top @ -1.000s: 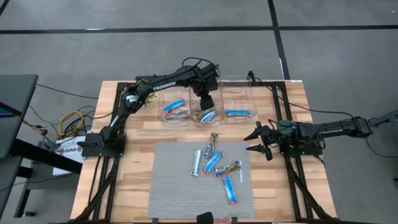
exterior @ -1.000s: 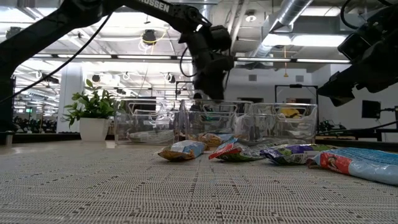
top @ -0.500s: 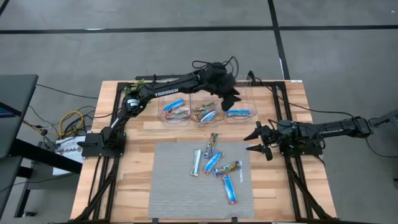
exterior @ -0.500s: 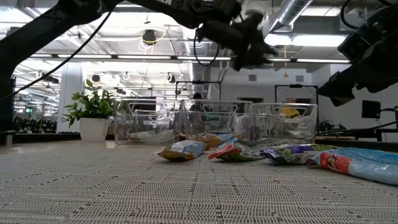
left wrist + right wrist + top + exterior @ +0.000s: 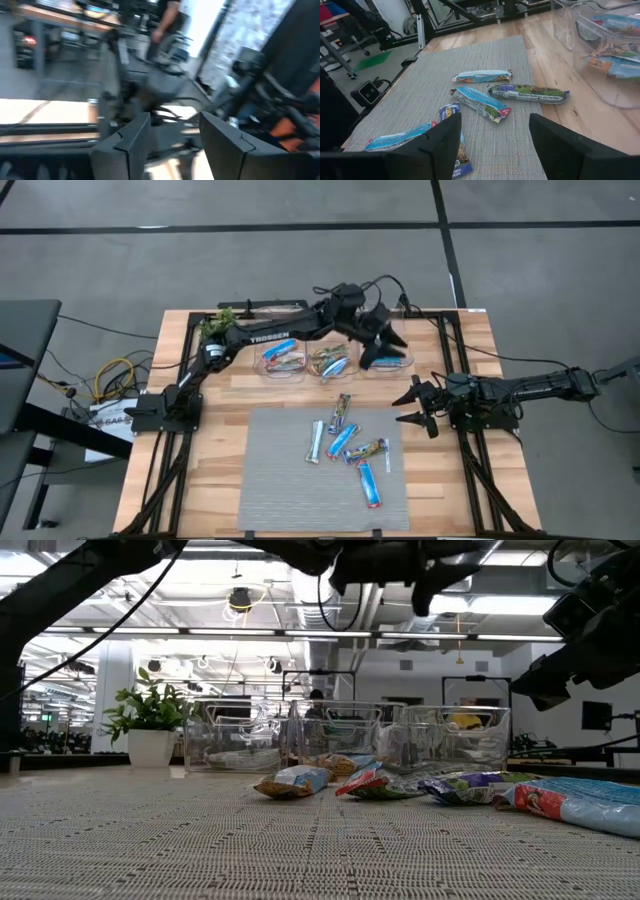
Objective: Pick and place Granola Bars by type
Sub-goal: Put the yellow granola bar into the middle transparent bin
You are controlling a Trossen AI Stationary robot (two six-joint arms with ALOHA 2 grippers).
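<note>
Several granola bars lie flat on the grey mat [image 5: 280, 480]: one by its far edge [image 5: 343, 408], a silver-white one [image 5: 315, 440], a blue one [image 5: 342, 442], a multicoloured one [image 5: 367, 450] and a blue one nearest [image 5: 370, 483]. The right wrist view shows them too, such as a multicoloured bar [image 5: 527, 93]. More bars lie in three clear bins [image 5: 282, 356] [image 5: 330, 363] [image 5: 388, 360]. My left gripper [image 5: 386, 346] [image 5: 172, 120] hangs open and empty high over the right bin. My right gripper [image 5: 405, 409] [image 5: 495, 125] waits open at the mat's right edge.
The bins stand in a row on the wooden table [image 5: 200, 430] just beyond the mat. A small green plant [image 5: 220, 325] [image 5: 150, 715] sits at the far left corner. My left arm [image 5: 270, 335] stretches across above the bins. A person stands in the room beyond [image 5: 167, 20].
My left gripper has risen out of the middle bin and swung toward the table's right, ending high over the right bin, tipping from pointing down to nearly level. The bars on the mat and my right arm have stayed put.
</note>
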